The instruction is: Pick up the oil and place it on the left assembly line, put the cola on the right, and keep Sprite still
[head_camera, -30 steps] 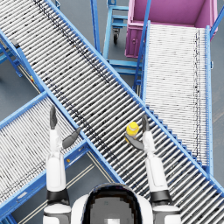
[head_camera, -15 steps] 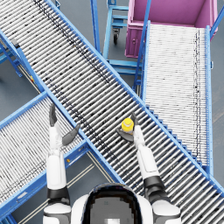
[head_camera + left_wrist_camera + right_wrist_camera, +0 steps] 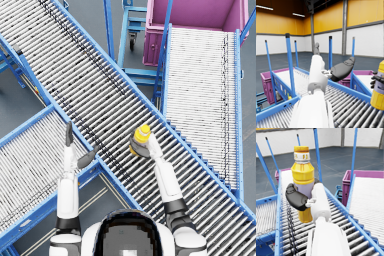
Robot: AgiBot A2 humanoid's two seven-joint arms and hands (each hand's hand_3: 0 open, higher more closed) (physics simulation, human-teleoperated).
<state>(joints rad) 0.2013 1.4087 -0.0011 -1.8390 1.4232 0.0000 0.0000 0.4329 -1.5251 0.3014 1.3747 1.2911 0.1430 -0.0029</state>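
Observation:
The oil bottle (image 3: 142, 135), yellow with a yellow cap and a pale label, is held tilted above the middle conveyor (image 3: 90, 90). My right hand (image 3: 138, 150) wraps around its body from the near side; in the right wrist view the dark fingers (image 3: 296, 198) curl around the oil bottle (image 3: 303, 174). My left hand (image 3: 75, 151) hovers open over the blue rail between the middle and left conveyors, fingers spread, holding nothing. The left wrist view shows that left hand (image 3: 339, 70) and the oil bottle (image 3: 378, 93) at the frame's edge. No cola or Sprite is in view.
The left conveyor (image 3: 30, 170) lies low beside my left arm. The right conveyor (image 3: 200, 95) runs away towards a pink bin (image 3: 155, 47). Blue frame posts (image 3: 109, 25) stand between the lines.
My right hand has swung left and closed around the oil bottle. The bottle has shifted slightly up and to the left. The left arm has hardly moved.

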